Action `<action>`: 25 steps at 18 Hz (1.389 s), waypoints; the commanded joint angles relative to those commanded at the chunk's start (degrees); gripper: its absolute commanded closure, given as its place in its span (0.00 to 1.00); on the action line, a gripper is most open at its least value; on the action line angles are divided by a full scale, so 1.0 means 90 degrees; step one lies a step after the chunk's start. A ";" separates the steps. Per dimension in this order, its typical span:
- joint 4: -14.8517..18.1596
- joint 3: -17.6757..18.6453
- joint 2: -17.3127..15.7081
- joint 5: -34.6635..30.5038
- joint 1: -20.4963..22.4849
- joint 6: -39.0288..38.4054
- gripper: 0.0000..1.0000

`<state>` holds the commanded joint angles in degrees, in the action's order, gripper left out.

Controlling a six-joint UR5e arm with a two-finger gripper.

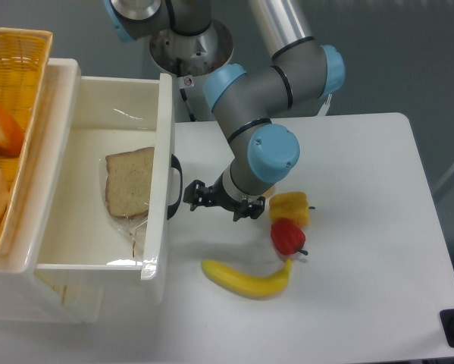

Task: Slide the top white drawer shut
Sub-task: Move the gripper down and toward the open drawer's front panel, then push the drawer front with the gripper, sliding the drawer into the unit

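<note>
White plastic top drawer sits pulled out, and the gripper, fingers spread, waits beside its black handle to push.

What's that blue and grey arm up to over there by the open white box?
The arm is about to shut the top white drawer, which is pulled open with a slice of bread inside. Its gripper sits low over the table, right beside the drawer's black handle, holding nothing. Whether it touches the drawer front yet is hard to tell. A banana, a red fruit and a yellow fruit lie on the table beside it.
</note>
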<state>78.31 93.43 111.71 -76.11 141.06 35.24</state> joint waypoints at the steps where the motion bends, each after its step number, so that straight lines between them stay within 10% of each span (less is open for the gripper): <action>1: 0.0000 0.0000 0.0000 0.0000 0.0000 0.0000 0.00; 25: 0.0088 -0.0029 -0.0225 0.0332 -0.0449 -0.0019 0.00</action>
<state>79.10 93.16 109.69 -73.13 137.03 35.07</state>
